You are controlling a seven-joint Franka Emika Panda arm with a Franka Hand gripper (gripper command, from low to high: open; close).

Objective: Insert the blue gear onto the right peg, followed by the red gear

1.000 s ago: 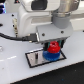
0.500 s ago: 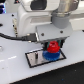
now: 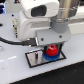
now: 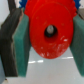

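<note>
- Red gear [image 4: 48,32] sat between the claw's [image 3: 49,49] green pads [image 4: 21,46], which we saw clenched against its rim.
- We saw it held just over the blue gear [image 3: 51,57] on the grey plate [image 3: 35,59], above the white counter [image 3: 70,70].

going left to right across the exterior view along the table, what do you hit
black cable → bare part of the grey black-edged plate → red gear in the gripper, with the blue gear under it on the plate's right end → bare white table
</note>
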